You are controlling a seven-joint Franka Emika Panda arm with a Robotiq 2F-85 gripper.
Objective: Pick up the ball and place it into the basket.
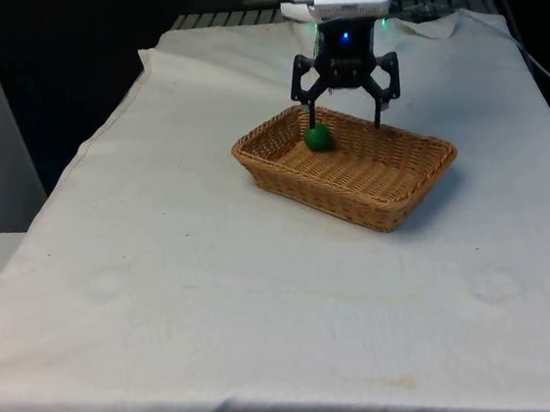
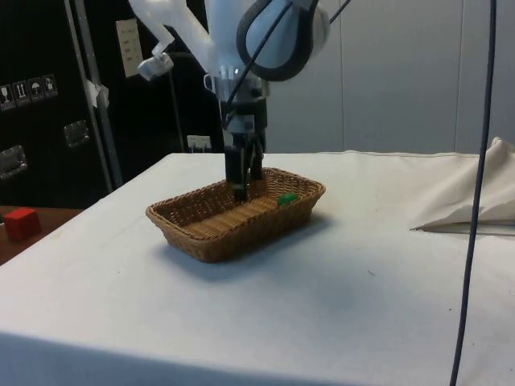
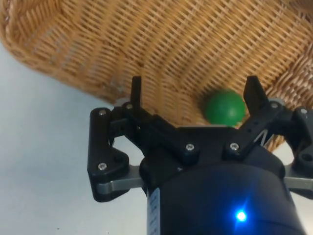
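Cloth-covered table (image 1: pixel 167 306) bears the wicker basket (image 1: pixel 393 203); green ball (image 1: pixel 318 136) already lies inside. Gripper (image 1: pixel 346 116) hovers above, fingers spread wide, holding nothing. Task appears essentially complete.

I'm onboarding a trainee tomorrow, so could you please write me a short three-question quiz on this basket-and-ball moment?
1. True or false: the green ball lies inside the wicker basket.
2. How do the fingers of the gripper stand? A) shut on the ball B) open, holding nothing C) shut on the basket's rim
3. Fill in: in the front view, the ball sits near the basket's ____ end.

Key
1. True: it rests on the basket floor, near one wall.
2. B: the wrist view shows the ball free between the spread fingers.
3. Left, beside one fingertip.
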